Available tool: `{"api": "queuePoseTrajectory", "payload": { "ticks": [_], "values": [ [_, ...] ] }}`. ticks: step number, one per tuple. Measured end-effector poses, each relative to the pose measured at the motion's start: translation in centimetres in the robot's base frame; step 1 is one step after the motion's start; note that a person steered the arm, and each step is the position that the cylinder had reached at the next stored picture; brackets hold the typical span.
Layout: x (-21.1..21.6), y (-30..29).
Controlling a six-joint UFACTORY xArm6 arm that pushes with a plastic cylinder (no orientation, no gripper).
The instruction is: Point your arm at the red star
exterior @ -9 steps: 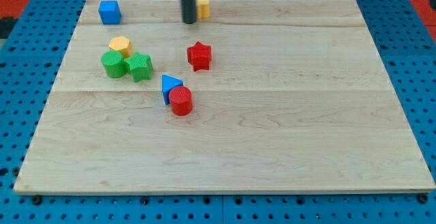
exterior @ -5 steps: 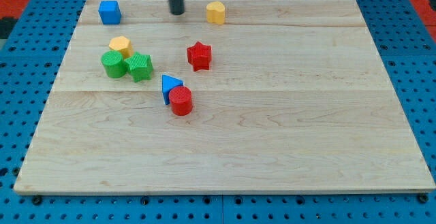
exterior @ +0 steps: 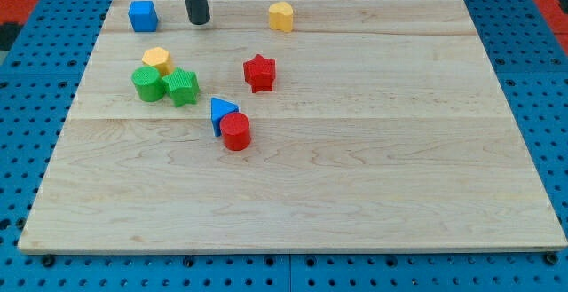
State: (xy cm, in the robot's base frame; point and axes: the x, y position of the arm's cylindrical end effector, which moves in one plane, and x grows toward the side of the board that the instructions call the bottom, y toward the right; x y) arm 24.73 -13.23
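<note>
Nearest the view's bottom, only bare wood of the light wooden tabletop (exterior: 355, 194) is seen. Further up, a red ribbed cylinder block (exterior: 235, 132) is found touching a blue triangular block (exterior: 221, 111) just above-left of it. Beyond these, toward the view's left, a green cylinder block (exterior: 147, 84) and a green star-shaped block (exterior: 182, 86) are packed together, with a yellow hexagonal block (exterior: 157, 59) touching them from above. The red star block (exterior: 259, 73), the task's thing, is set alone near the board's middle-top, apart from every other block.

Farthest, along the view's top edge, a blue cube block (exterior: 142, 15) is seen at left and a yellow heart-shaped block (exterior: 280, 16) right of centre. My tip (exterior: 198, 22), the lower end of the dark rod, is placed between these two, near the blue cube, well apart from the red star and up-left of it.

No jaws are fitted to this rod, so no open or closed state can be told.

Progress is judged low: the red star is untouched and not yet pointed at; a move down and toward the view's right is left to be made.
</note>
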Motion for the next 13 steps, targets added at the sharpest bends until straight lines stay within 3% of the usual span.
{"api": "queuePoseTrajectory", "payload": {
  "ticks": [4, 7, 10, 13],
  "values": [
    [-0.1, -0.2],
    [7.1, -0.3],
    [10.4, 2.4],
    [11.0, 2.9]
  ]
}}
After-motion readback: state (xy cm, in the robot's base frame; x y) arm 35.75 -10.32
